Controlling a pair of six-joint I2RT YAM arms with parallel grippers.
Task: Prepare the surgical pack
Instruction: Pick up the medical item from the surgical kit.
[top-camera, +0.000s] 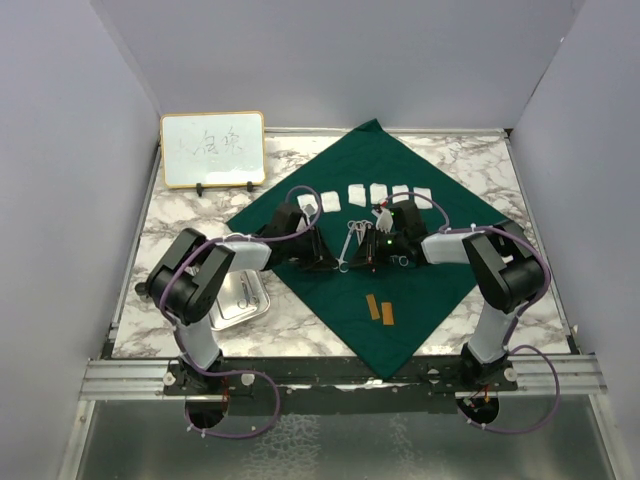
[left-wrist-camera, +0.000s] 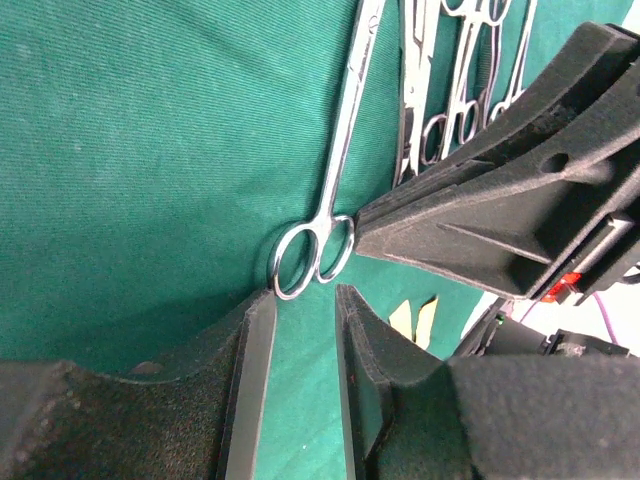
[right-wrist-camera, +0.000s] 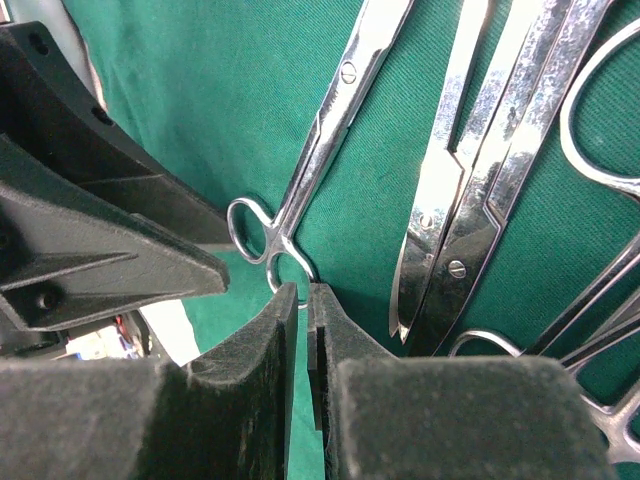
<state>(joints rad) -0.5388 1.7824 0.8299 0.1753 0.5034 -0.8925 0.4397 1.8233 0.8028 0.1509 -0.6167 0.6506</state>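
Green drape (right-wrist-camera: 190, 110): scissors (right-wrist-camera: 322, 128) ring pinched at right jaws' tips.

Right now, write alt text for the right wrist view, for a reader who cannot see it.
The right gripper, at bottom centre, is closed on a finger ring of silver scissors lying on the green drape. The left gripper points in from the left; more steel instruments lie to the right.

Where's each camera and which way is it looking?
Top camera: above and behind, looking down at the green drape; left arm and right arm show.
Left wrist camera: on the left arm, looking past the open left claw at the scissors.
Right wrist camera: on the right arm, looking at the right claw closed on the scissors' ring.
Both wrist views share the scissors.
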